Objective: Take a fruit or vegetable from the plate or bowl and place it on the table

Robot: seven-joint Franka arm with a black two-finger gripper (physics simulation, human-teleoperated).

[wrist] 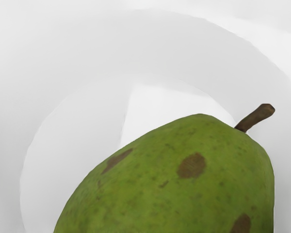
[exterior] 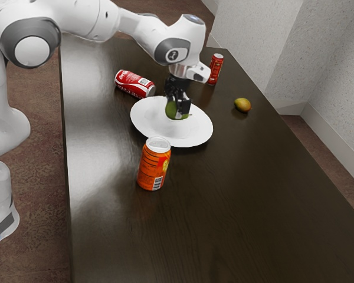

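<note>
1 gripper (exterior: 179, 106), its grip I cannot tell | 1 pear (exterior: 174, 113) at gripper, over 1 plate (exterior: 143, 121) | 3 cans: orange can (exterior: 153, 167) upright, red can (exterior: 134, 84) lying, slim can (exterior: 215, 69) upright | 1 mango (exterior: 242, 105) on table (exterior: 236, 194)

On the exterior view I have my white arm (exterior: 32, 26) reaching in from the upper left, its forearm (exterior: 133, 25) sloping down to the wrist (exterior: 172, 54), which is bent so that my black end effector (exterior: 179, 107) hangs beneath it, pointing downward
</note>
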